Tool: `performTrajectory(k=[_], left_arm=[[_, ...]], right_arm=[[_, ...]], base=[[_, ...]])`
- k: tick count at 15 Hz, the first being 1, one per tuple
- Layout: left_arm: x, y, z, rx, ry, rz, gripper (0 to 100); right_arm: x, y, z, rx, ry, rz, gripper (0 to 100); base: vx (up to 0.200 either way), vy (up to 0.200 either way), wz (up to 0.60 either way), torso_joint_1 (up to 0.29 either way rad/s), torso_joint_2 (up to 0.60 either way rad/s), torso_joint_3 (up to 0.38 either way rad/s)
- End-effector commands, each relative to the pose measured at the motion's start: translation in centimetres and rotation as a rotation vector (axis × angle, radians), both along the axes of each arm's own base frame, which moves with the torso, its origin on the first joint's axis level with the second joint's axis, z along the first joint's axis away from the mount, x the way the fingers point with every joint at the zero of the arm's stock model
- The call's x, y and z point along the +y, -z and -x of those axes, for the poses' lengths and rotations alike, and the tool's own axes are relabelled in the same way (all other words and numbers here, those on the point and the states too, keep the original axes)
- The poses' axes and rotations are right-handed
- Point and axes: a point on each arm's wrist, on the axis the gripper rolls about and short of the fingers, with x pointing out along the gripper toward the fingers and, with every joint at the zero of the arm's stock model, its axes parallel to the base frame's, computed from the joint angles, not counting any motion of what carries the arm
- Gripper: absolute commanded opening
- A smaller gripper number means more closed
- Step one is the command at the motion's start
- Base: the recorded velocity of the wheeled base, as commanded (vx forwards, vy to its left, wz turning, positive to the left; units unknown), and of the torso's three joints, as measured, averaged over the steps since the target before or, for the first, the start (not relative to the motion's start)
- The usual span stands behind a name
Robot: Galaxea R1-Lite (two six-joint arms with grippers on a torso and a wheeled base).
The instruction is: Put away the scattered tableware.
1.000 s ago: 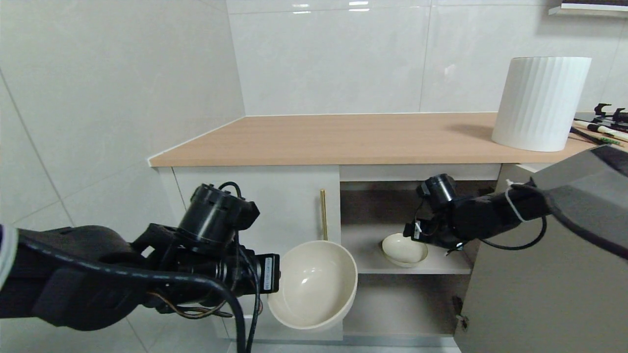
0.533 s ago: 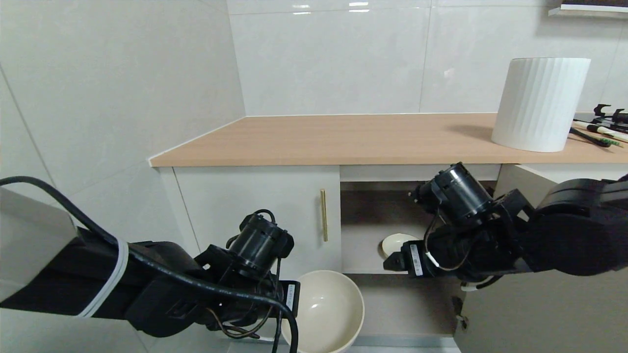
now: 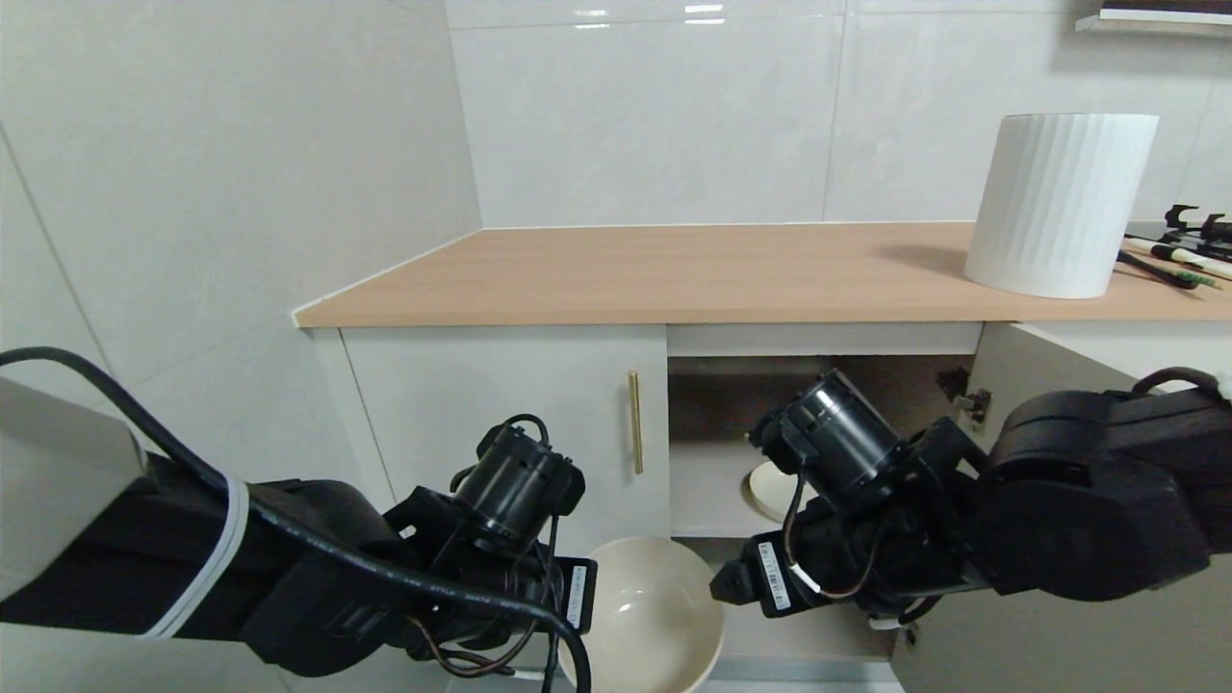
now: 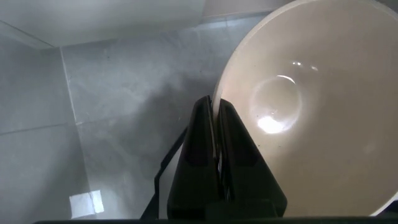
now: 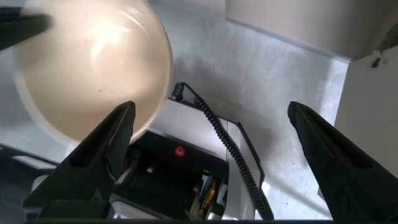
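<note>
A large cream bowl [image 3: 654, 616] hangs low in front of the open cabinet, tilted, its inside facing up and outward. My left gripper [image 3: 576, 599] is shut on its rim; in the left wrist view the gripper [image 4: 216, 118] pinches the edge of the bowl [image 4: 311, 106]. A smaller cream bowl [image 3: 770, 489] rests on the cabinet shelf [image 3: 707, 481], partly hidden behind my right arm. My right gripper [image 3: 729, 589] is open just right of the large bowl, outside the cabinet. In the right wrist view the gripper [image 5: 211, 130] has spread fingers [image 5: 115, 137], the large bowl [image 5: 93, 68] beyond them.
The wooden countertop [image 3: 674, 269] carries a tall white ribbed container [image 3: 1059, 202] and several utensils [image 3: 1179, 252] at the far right. The left cabinet door with a brass handle [image 3: 634, 422] is closed. The right door [image 3: 1059, 635] stands open. A tiled wall runs along the left.
My right arm has pulled back out of the cabinet, leaving the small bowl on the shelf, and moved toward the large bowl. My left arm has lowered the large bowl and shifted it right.
</note>
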Motion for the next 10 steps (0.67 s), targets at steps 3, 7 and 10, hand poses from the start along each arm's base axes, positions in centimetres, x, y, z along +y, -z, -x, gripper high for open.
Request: performTrajectory(k=[3, 7, 10], left_arm=[[-0.2, -1.0, 0.6, -0.025, 0.017, 0.021, 0], [-0.2, -0.9, 0.7, -0.023, 0.020, 0.019, 0], [-0.3, -0.6, 0.6, -0.014, 0.022, 0.012, 0]], right_arm=[[1.4, 3.0, -1.2, 0.033, 0.005, 0.031, 100], [1.9, 4.0, -1.7, 0.026, 0.020, 0.033, 100], [1.8, 3.4, -1.6, 0.012, 0.025, 0.018, 0]], base=[[0.000, 0.000, 0.00, 0.000, 0.00, 0.000], [0.000, 0.000, 0.00, 0.000, 0.00, 0.000], [0.000, 0.000, 0.00, 0.000, 0.00, 0.000]])
